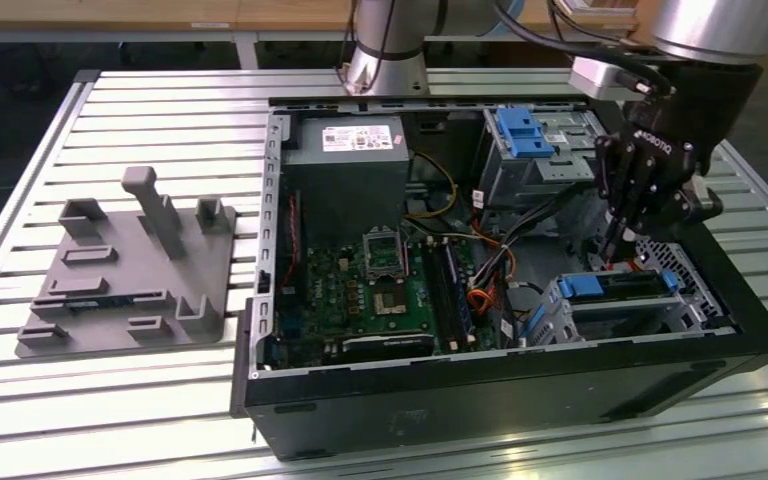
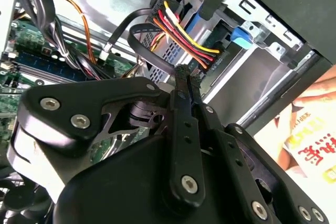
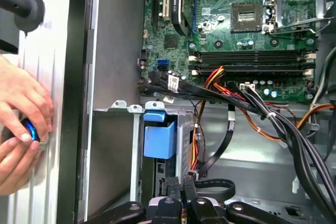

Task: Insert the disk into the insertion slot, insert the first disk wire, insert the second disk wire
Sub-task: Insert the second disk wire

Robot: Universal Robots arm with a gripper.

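Observation:
The disk, dark in its blue carrier, sits inside the insertion slot, the silver perforated cage at the case's corner on the exterior view's right. My gripper hangs right behind the cage, fingers pressed together. In both wrist views the fingertips pinch the end of a flat black wire that loops back toward the motherboard. A bundle of red, yellow and black wires ends in a black connector at the disk's rear. My gripper is a short way from the blue carrier.
The open case holds a motherboard, a power supply and a taller bay with a blue latch. Loose cables cross the case floor. A person's hands rest outside the case wall. A grey fixture lies on the table.

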